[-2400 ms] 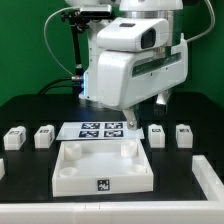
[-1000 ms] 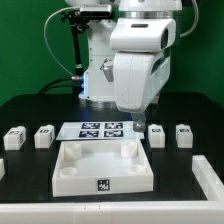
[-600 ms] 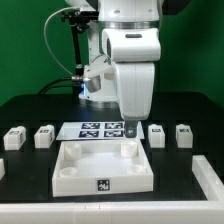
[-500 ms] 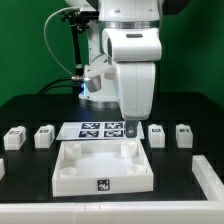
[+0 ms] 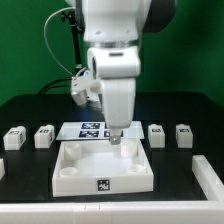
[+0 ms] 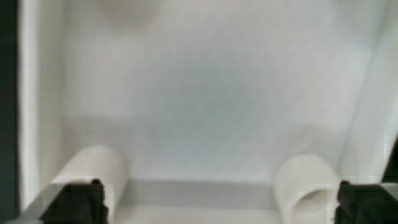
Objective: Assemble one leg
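Over the back rim of the big white square part (image 5: 103, 168), the fingers (image 5: 117, 138) hang low and point down. They are spread wide and hold nothing. The wrist view shows a white face between them, with two round white shapes low down near the fingers.

The big white square part lies near the middle of the front edge of the black tabletop (image 5: 30, 108). The marker board (image 5: 92, 128) lies flat just behind it.

Four small white blocks (image 5: 44, 135) sit in a row across the tabletop. Two are toward the edge on the exterior view's left and two are toward the edge on the exterior view's right. I think these are the legs. None of them touches the big part, and none is in the fingers.

So the job looks like it is only starting. No leg is joined yet. One block must be picked up, carried to a corner and fixed there.
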Robot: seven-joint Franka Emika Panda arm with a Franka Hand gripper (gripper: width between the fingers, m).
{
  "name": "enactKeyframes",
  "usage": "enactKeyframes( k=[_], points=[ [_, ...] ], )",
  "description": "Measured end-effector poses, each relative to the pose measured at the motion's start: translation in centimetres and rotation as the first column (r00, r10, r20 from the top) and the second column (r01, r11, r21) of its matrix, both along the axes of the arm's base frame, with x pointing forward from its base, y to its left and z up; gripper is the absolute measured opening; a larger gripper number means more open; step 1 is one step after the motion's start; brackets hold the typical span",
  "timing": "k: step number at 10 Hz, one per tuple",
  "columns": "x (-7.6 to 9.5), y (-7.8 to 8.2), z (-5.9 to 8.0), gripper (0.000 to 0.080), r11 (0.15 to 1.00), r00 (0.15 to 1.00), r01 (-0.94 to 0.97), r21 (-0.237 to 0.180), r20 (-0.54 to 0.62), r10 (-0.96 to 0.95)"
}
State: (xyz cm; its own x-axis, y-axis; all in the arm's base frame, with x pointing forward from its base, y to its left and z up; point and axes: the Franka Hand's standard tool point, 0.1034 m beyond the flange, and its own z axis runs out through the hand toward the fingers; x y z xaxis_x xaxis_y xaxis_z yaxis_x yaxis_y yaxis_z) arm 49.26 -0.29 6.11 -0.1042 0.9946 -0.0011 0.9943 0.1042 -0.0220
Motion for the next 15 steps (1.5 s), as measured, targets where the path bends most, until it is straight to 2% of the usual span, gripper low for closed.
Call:
enactKeyframes(
  k=[3, 8, 9, 10, 14, 15],
  points=[
    [-1.6, -0.4, -2.5, 0.0650, 1.000, 0.999, 0.017, 0.008, -0.039, -0.016],
    [-1.8, -0.7, -2.8, 0.0650, 1.000, 0.999, 0.024, 0.008, -0.045, -0.024],
    [-2.0, -0.7, -2.6, 0.0650, 1.000, 0.999, 0.025, 0.007, -0.046, -0.024],
    [-3.0, -1.0, -2.8, 0.0650, 1.000, 0.998, 0.030, 0.006, -0.056, -0.030],
    [-4.9, -2.9, -5.0, 0.0650, 0.999, 0.995, 0.048, 0.018, -0.089, -0.046],
    [-4.8, -2.9, -4.9, 0.0650, 0.998, 0.995, 0.053, 0.017, -0.086, -0.052]
  ],
)
